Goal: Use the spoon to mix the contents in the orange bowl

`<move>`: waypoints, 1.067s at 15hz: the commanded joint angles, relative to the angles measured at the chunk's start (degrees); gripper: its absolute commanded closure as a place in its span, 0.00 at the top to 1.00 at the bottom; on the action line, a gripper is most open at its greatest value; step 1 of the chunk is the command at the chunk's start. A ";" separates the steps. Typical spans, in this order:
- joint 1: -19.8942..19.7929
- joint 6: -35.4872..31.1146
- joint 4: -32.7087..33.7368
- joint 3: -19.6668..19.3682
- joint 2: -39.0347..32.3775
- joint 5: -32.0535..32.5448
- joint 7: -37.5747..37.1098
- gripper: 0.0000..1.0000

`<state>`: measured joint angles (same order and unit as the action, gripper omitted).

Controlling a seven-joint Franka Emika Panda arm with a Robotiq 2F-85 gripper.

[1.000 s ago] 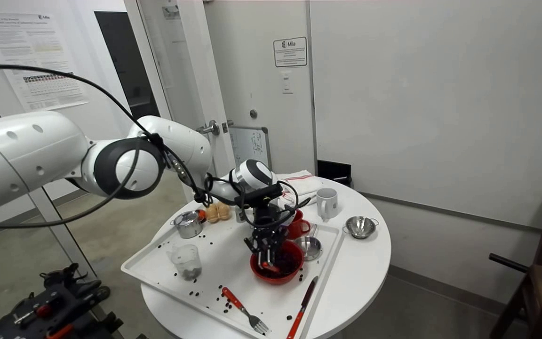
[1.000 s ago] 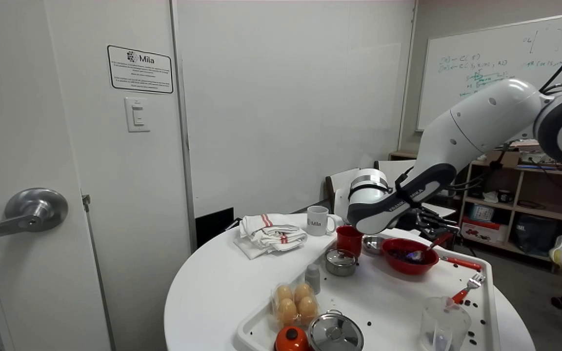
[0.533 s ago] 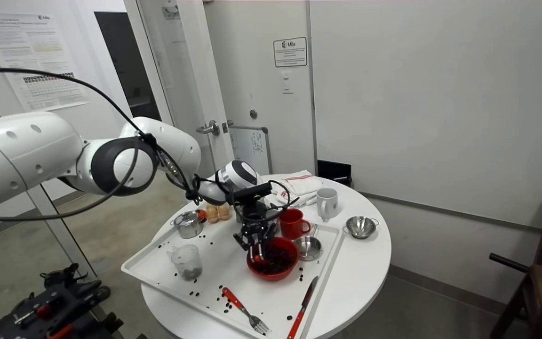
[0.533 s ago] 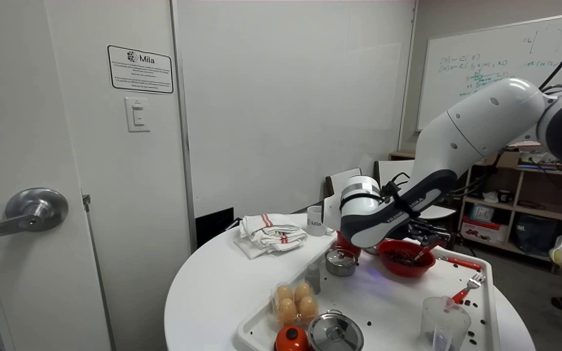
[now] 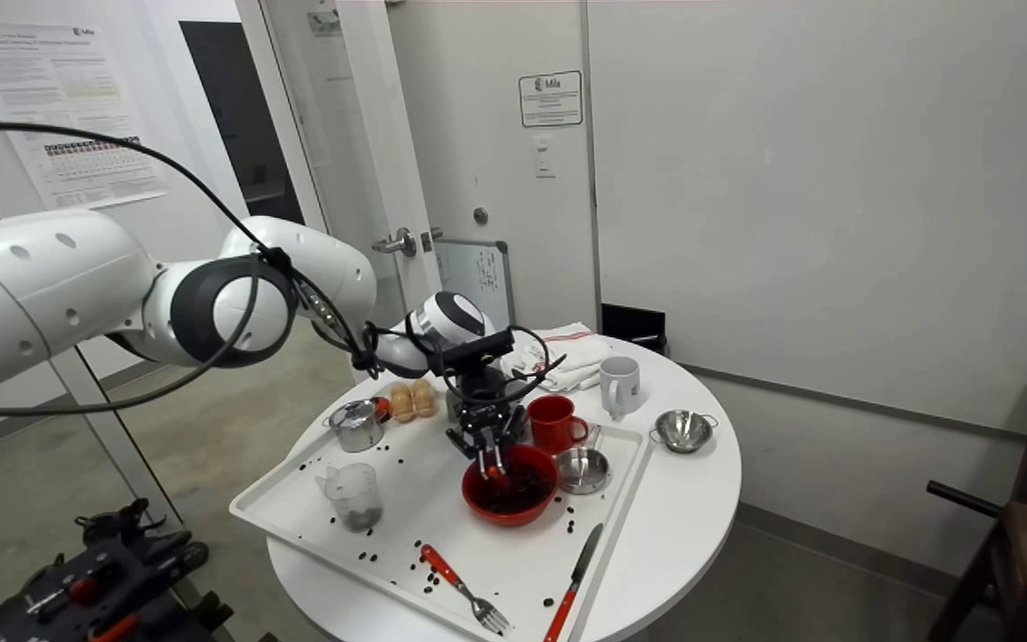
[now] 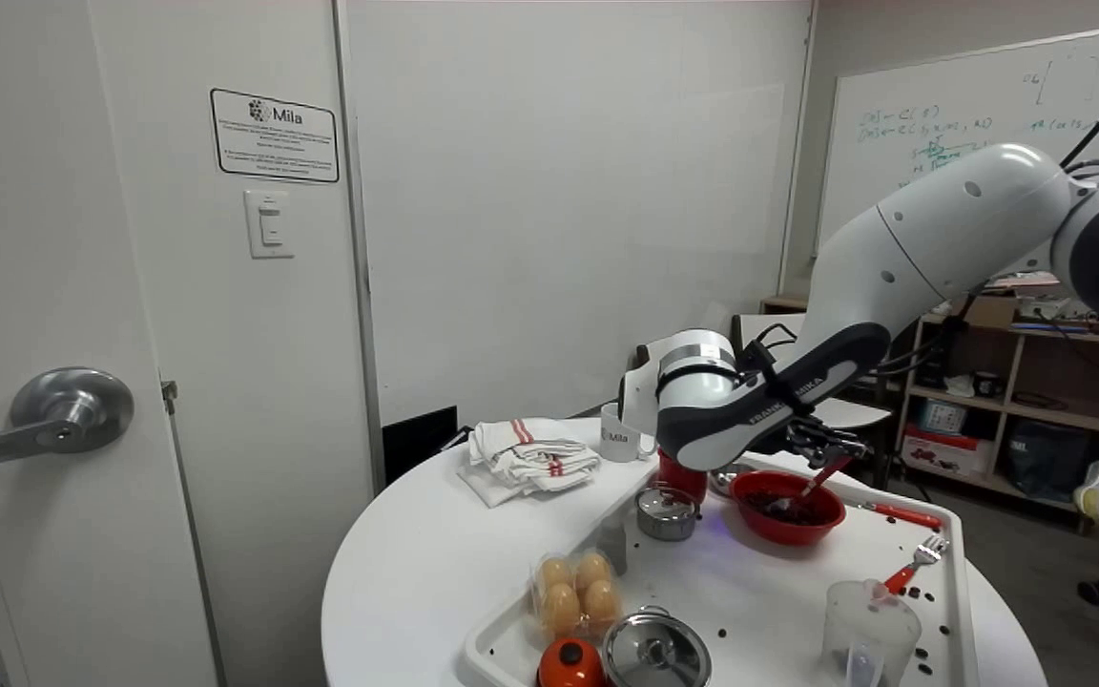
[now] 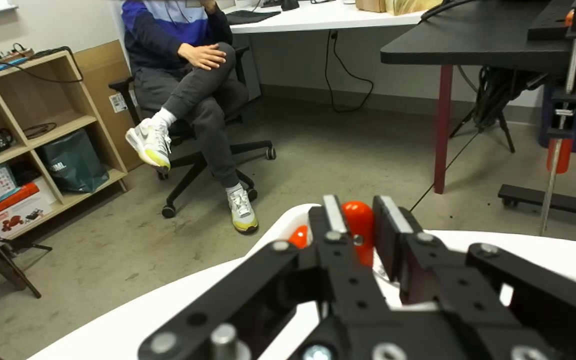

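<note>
My pincer [image 7: 358, 212], run from afar, is clenched on the spoon [image 6: 826, 473], which slants head-down into the dark, bean-like contents [image 5: 527, 490] of the orange bowl [image 6: 791, 532]. Grasping and dipping are done; I judge mixing to be in progress, with more stirring probably left, though how evenly things are blended I cannot tell from here. Farther out, stray dark bits [image 5: 548, 601] lie on the tray [image 5: 424, 499], which sits on the round white counter [image 5: 696, 508].

Spoon [image 6: 824, 477] tilted in bowl [image 6: 788, 534], bowl on tray [image 6: 769, 601], tray on table [image 6: 445, 544]
</note>
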<state>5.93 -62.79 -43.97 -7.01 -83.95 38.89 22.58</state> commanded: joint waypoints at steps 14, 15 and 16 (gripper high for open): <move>-0.17 1.09 3.57 -0.74 0.07 -0.94 -1.92 0.08; 0.64 1.06 3.50 -0.63 0.06 -0.78 -2.01 0.08; 1.42 1.08 3.48 -0.57 0.05 -0.65 -1.99 0.08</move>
<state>5.21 -62.62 -40.67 -7.76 -83.89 38.33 21.43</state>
